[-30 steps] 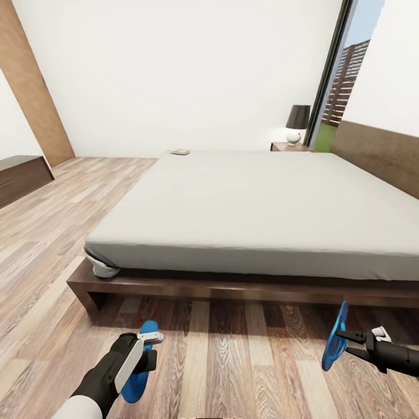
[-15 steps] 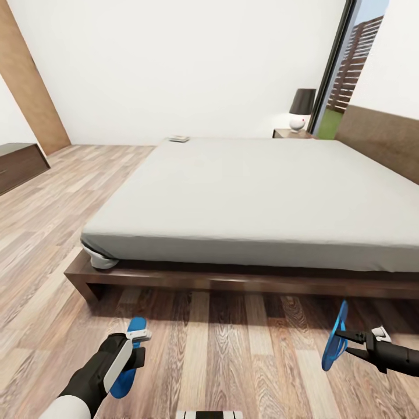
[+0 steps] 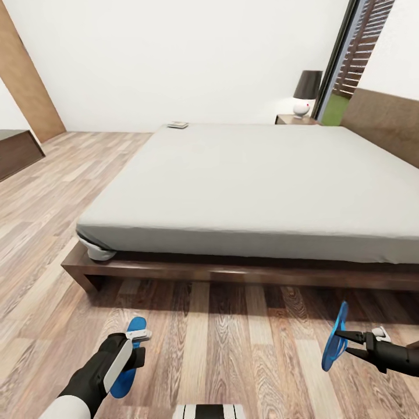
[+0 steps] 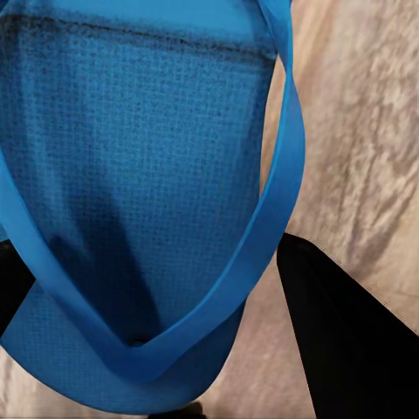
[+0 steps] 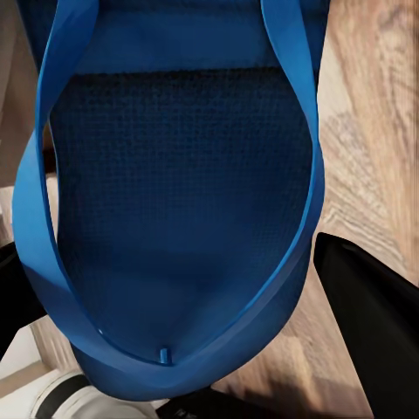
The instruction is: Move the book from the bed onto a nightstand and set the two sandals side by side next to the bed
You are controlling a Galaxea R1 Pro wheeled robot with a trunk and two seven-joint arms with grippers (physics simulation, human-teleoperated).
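The left pincer [image 3: 135, 343] is clamping one bright blue flat rubber sandal [image 3: 129, 365]; the right pincer [image 3: 344, 342] is pinching the other [image 3: 334, 344] edge-on. Both are hanging short of the low dark-framed, grey-mattressed bed [image 3: 244, 192]. Released like this, the right sandal is likely tipping over and landing askew.

Bed [image 3: 250, 186] stood ahead across the floor [image 3: 233, 349]. Book [image 3: 177, 124] lay on its far left corner. Nightstand [image 3: 295, 120] behind the far right, lamp [image 3: 306, 93] on it. Sandals [image 3: 129, 364] [image 3: 335, 344] before the bed, left and right, well apart.
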